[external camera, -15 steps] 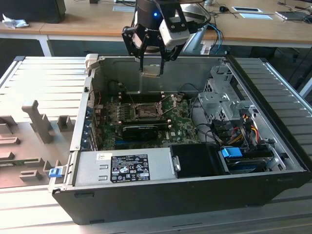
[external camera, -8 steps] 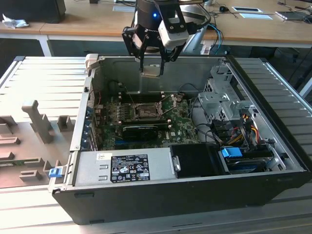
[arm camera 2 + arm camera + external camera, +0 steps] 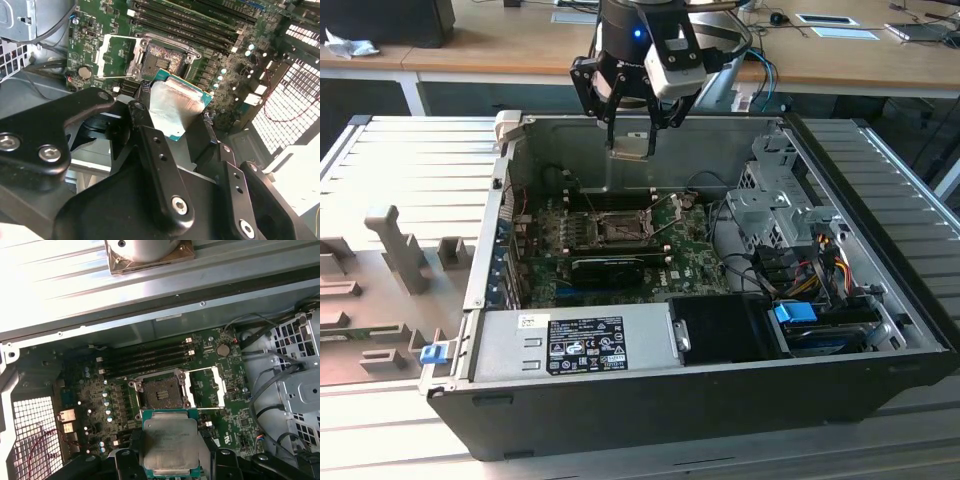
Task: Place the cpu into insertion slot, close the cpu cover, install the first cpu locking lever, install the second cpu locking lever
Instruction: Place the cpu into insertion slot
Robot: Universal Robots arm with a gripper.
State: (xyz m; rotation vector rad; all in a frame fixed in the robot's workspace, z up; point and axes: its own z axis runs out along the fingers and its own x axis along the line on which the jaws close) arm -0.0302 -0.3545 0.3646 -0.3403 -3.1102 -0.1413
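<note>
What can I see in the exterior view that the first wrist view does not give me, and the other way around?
Exterior view: the whole open computer case, the labelled power supply at its front, and the gripper hanging above the motherboard. First wrist view: a close look at the insertion slot, which is empty, with the cpu cover lying open beside it, plus the memory slots and a coin battery. Both: the cpu held by the gripper, not yet in the slot, over the green motherboard.
</note>
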